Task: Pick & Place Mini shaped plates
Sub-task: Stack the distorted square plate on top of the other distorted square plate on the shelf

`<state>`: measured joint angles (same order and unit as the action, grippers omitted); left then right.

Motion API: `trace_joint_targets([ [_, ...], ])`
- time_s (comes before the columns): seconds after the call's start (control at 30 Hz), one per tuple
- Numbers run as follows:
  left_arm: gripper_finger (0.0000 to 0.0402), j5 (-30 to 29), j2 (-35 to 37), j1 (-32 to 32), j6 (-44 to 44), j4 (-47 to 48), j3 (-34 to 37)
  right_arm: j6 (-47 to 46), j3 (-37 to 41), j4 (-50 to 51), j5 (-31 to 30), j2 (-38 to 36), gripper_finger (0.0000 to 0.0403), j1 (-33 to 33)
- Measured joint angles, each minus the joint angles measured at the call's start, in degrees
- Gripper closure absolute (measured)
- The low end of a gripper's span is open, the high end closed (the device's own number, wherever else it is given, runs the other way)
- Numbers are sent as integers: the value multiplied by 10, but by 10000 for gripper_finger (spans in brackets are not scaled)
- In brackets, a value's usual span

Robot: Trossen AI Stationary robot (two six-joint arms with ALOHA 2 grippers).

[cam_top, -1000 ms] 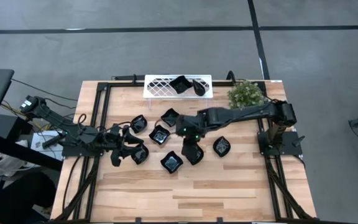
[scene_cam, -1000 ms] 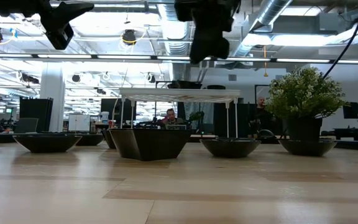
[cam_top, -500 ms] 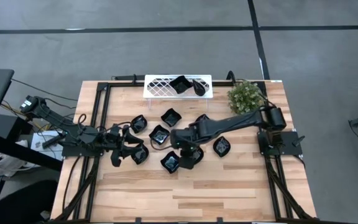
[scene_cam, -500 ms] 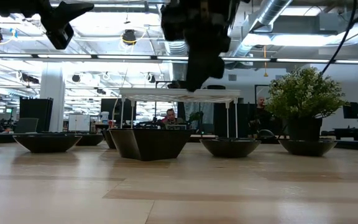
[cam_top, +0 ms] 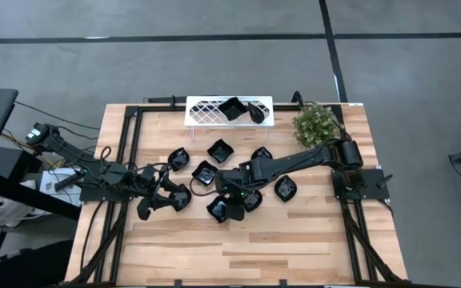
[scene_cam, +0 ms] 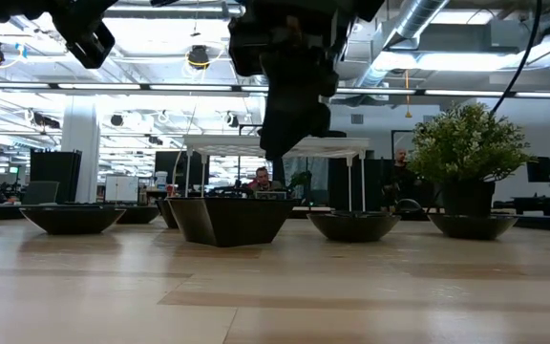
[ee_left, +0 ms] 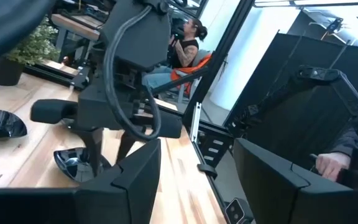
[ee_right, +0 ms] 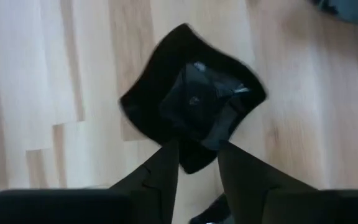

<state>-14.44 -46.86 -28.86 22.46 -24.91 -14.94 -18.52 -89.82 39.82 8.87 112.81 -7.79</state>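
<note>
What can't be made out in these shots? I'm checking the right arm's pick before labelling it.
- High view: the right gripper covers part of the wavy square plate below it; contact cannot be judged.
- Right wrist view: the plate is blurred; its near corner sits between the jaws, grip unclear.
- Low view: the plates overlap in a row, so their count is hidden.
- Left wrist view: the left gripper hides the table ahead.

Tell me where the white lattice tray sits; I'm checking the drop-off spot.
In the high view, the white lattice tray lies at the table's far edge, left of the potted plant, holding two black plates.
</note>
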Motion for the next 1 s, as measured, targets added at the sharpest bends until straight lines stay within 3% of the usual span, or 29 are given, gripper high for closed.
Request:
trace_joint_targets([
  [0.47, 197, 0, 0, 0, 3, 0, 0, 4, -1, -43, 0, 36, 249, 0],
  [1.0, 197, 0, 0, 0, 1, 0, 0, 5, 0, -47, 1, 65, 242, 18],
])
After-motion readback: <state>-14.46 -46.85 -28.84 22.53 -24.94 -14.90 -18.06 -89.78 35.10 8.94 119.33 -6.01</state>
